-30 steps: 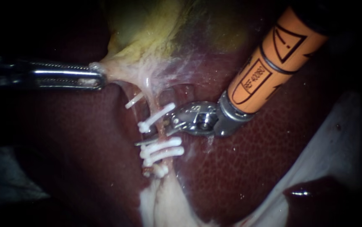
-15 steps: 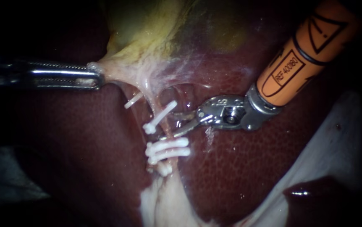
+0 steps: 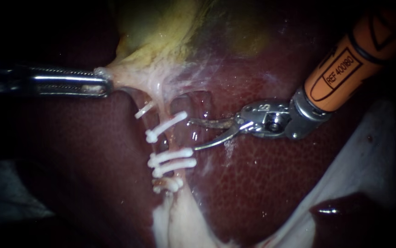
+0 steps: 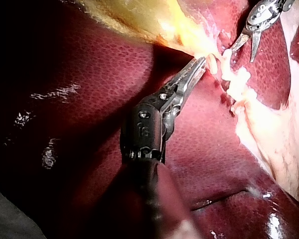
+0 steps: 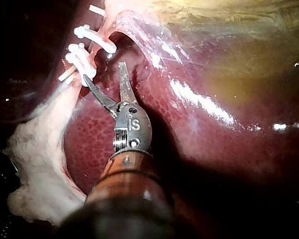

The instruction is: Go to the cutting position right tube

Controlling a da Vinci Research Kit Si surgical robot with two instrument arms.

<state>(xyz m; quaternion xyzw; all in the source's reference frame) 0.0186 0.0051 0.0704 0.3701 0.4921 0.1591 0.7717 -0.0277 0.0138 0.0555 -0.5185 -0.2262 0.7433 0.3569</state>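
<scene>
**Right jaws open beside the right tube, not yet around it**

Landmark: right tube (image 3: pixel 176 140), strung from the gallbladder (image 3: pixel 161 36) down across the liver (image 3: pixel 262 183).

- Left instrument (image 3: pixel 100 81): jaws clamped on gallbladder tissue up and left of the tube, apparently to keep the tube taut and exposed.
- Right instrument (image 3: pixel 193 134): jaws apart, holding nothing. Tips sit just right of the tube, level with the bare stretch between the upper clip (image 3: pixel 165 126) and the lower clip pair (image 3: pixel 172 160), which is probably the cut site.
</scene>
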